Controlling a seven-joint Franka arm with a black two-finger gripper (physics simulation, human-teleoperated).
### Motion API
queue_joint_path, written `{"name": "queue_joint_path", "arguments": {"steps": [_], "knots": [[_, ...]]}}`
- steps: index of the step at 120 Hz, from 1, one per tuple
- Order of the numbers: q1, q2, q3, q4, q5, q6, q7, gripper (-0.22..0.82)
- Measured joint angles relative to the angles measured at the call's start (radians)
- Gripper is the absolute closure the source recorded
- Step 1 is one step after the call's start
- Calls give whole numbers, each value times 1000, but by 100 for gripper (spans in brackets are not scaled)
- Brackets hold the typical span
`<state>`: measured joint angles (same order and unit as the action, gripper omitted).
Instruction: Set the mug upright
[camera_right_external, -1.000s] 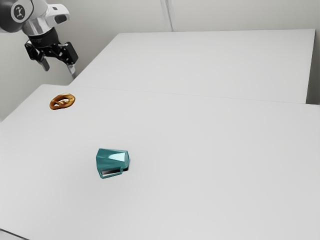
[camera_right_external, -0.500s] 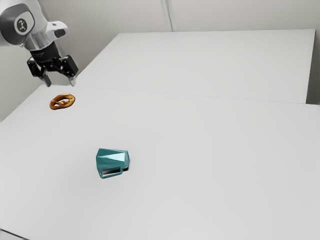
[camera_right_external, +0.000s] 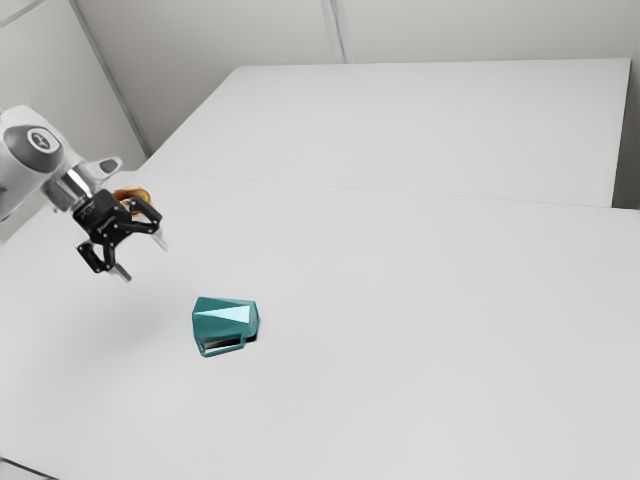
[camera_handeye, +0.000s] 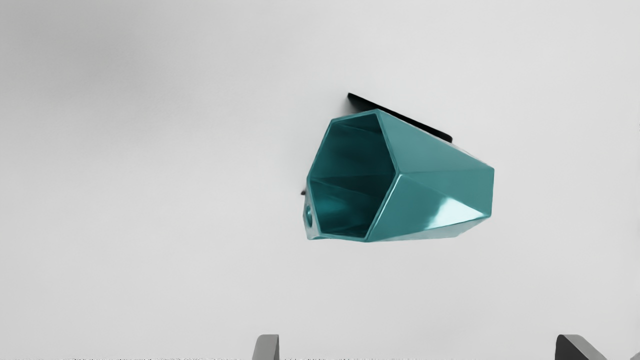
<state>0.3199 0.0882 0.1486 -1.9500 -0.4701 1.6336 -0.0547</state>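
Observation:
My gripper (camera_right_external: 145, 259) is open and hangs above the table, up and to the exterior view's left of the teal mug (camera_right_external: 223, 324). Faceted and teal, the mug lies on its side, its handle toward the exterior view's bottom edge. In the wrist view the hollow inside of the mug (camera_handeye: 355, 175) faces partly toward the camera, with the narrower base pointing away from the mouth. The fingers of the gripper (camera_handeye: 417, 347) stand wide apart with nothing between them, and a gap separates them from the mug.
A brown pretzel (camera_right_external: 133, 197) lies on the white table (camera_right_external: 400, 330), partly hidden behind my hand. Another white surface (camera_right_external: 420, 125) adjoins the table toward the exterior view's top.
My hand has come down and toward the mug, tilting on the way, and now partly covers the pretzel in the exterior view. The mug and pretzel have stayed where they were.

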Motion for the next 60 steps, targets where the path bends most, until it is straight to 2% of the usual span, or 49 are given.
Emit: {"name": "queue_joint_path", "arguments": {"steps": [15, 60], "knots": [[-32, 79, 17, -14, -103, -10, -4, 0], [-36, 217, 22, 11, -256, 14, -9, 0]]}}
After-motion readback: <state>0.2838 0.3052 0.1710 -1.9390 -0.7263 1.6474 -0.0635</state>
